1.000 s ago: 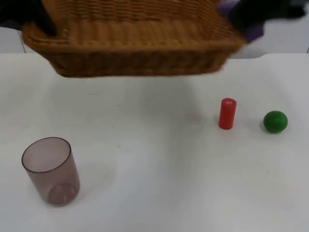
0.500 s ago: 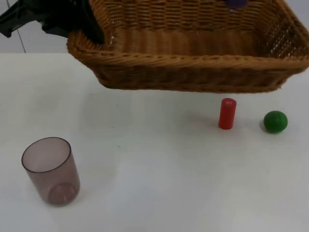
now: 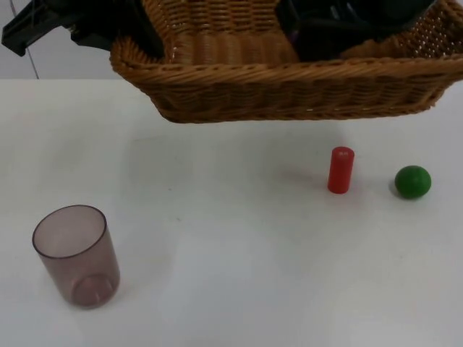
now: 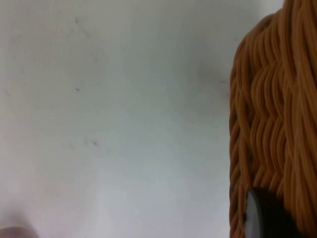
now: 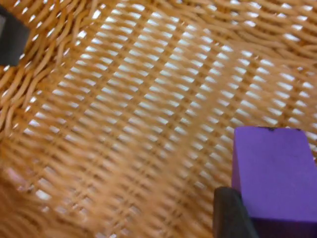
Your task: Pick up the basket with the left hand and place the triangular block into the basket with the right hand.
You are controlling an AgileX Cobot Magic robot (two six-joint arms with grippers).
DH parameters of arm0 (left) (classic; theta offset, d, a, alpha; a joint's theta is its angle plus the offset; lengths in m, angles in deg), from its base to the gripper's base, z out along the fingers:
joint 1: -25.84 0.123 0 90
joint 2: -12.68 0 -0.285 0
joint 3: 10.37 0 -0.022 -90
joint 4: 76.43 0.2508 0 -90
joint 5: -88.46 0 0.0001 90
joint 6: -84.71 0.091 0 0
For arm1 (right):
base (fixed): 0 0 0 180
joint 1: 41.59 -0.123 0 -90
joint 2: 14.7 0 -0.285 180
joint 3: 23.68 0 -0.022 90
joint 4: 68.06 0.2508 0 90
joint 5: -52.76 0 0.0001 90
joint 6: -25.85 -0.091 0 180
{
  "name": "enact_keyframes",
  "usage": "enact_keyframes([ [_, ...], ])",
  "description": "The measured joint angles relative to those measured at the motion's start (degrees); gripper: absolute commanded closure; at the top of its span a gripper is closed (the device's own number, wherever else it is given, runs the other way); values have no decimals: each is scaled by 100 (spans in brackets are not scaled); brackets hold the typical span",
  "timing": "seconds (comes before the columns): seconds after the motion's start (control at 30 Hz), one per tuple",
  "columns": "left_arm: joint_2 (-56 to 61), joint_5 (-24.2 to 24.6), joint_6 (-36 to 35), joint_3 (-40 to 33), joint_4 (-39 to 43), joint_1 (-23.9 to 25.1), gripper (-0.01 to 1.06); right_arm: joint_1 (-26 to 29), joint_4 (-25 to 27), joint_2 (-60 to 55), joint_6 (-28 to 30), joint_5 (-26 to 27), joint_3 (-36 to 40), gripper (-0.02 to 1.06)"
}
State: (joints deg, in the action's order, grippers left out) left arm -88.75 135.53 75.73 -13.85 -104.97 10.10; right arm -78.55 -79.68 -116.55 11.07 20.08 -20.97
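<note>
The brown wicker basket (image 3: 289, 87) hangs above the far side of the table. My left gripper (image 3: 145, 40) is shut on its left rim. In the left wrist view the woven wall (image 4: 272, 124) runs beside a black fingertip (image 4: 265, 218). My right gripper (image 3: 325, 29) reaches down inside the basket. It is shut on the purple triangular block (image 5: 275, 173), which sits against a black fingertip (image 5: 230, 213) just above the woven floor (image 5: 124, 124). From the top view, the arm and the basket's front wall hide most of the block.
On the white table (image 3: 231, 253) a red cylinder (image 3: 340, 170) stands upright below the basket's right part. A green ball (image 3: 413, 181) lies to its right. A translucent purplish cup (image 3: 76, 254) stands at the front left.
The basket has swung from the left to the right and now holds almost still. My right gripper has come down into it with the purple block.
</note>
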Motion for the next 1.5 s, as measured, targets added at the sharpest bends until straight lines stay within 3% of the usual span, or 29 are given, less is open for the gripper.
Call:
enact_keyframes([
  [0.07,0,0,0,0,0,0,105,0,-218,0,-202,14,-10,98],
  [0.17,0,0,0,0,0,0,105,0,-821,0,-704,35,-10,84],
  [0.37,0,0,0,0,0,0,105,0,-1010,0,-842,68,-10,69],
  [0.53,0,0,0,0,0,0,105,0,-1036,0,-816,153,-10,10],
  [0.57,0,0,0,0,0,0,105,0,-1047,0,-800,180,-10,10],
  [0.6,0,0,0,0,0,0,105,0,-1045,0,-765,223,-10,-1],
  [0.83,0,0,0,0,0,0,105,0,-1059,122,-715,364,-10,-1],
  [1.13,0,0,0,0,0,0,105,0,-1089,1376,-715,236,-10,-1],
  [1.27,0,0,0,0,0,0,105,0,-1419,2198,-750,104,-10,-1],
  [1.5,0,0,0,0,0,0,105,0,-2685,3318,-1490,-677,-10,-1],
])
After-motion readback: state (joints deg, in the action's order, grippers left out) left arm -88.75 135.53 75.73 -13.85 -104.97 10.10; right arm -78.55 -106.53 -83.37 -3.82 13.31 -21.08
